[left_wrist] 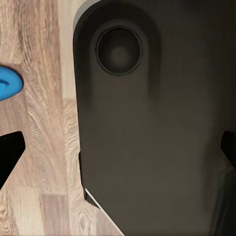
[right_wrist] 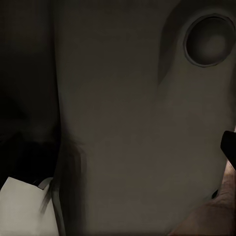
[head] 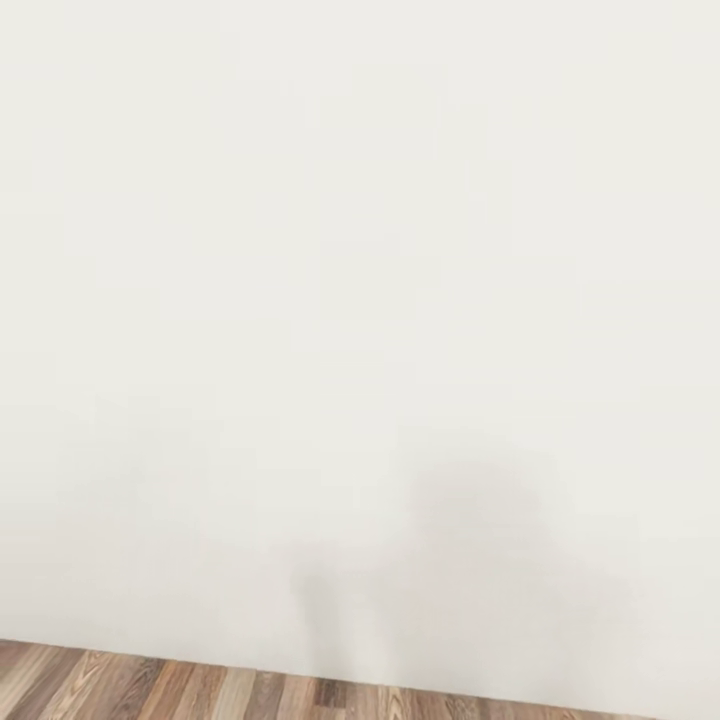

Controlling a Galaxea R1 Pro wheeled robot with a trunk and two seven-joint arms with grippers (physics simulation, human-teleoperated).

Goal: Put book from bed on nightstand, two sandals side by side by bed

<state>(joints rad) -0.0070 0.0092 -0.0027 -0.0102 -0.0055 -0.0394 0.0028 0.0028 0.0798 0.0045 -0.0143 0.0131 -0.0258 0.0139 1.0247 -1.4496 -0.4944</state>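
The rounded tip of one bright blue sandal [left_wrist: 7, 84] lies on the wood-plank floor [left_wrist: 44, 128] at the edge of the left wrist view. My left gripper [left_wrist: 118, 147] hangs open above the floor, its two dark fingertips [left_wrist: 10, 152] far apart, apart from the sandal and holding nothing. One dark fingertip [right_wrist: 229, 145] of my right gripper [right_wrist: 118, 147] sits at the frame's far edge, and the gripper stands wide open over my own dark base. The book, the bed and the nightstand are out of view.
A plain white wall [head: 360, 300] stands close in front of my head, with a strip of plank floor [head: 150, 690] at its foot. My dark grey base [left_wrist: 147, 128] sits under both wrists. A pale surface [right_wrist: 22, 209] lies beside it.
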